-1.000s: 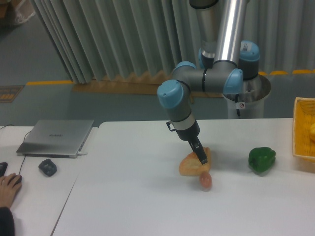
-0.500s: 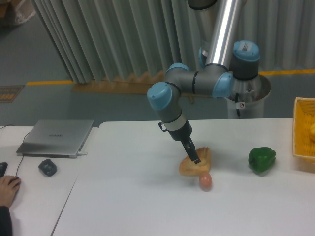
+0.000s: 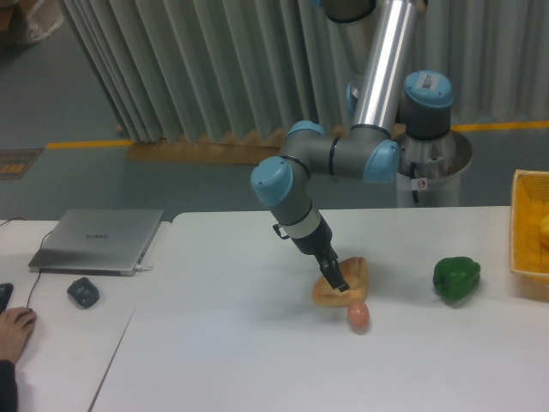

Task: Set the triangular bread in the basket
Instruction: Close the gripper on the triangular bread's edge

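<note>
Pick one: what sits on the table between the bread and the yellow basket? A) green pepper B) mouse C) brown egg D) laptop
A: the green pepper stands on the table to the right of the triangular bread, short of the basket at the right edge.

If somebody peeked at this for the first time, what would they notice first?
Probably the big silver and blue robot arm leaning down over the middle of the white table, its gripper right at the golden triangular bread. A small brown egg sits just in front of the bread, a shiny green pepper lies to the right, and the bright yellow basket peeks in at the far right edge.
</note>
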`<move>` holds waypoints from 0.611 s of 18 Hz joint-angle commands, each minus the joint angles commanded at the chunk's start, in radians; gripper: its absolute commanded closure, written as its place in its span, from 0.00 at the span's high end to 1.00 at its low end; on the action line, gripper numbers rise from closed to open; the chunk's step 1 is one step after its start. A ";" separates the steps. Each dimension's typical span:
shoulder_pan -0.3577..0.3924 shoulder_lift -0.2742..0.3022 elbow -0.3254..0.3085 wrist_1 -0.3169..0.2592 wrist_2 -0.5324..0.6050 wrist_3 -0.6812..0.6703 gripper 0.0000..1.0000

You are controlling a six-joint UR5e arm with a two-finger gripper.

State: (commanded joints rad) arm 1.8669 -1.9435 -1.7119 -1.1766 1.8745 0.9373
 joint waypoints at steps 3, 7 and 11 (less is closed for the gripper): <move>0.000 0.000 0.003 -0.002 0.000 -0.021 0.59; 0.002 -0.005 0.009 -0.002 -0.011 -0.044 0.49; 0.006 0.001 0.009 -0.002 -0.012 -0.051 0.38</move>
State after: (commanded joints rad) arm 1.8730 -1.9421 -1.7027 -1.1781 1.8623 0.8866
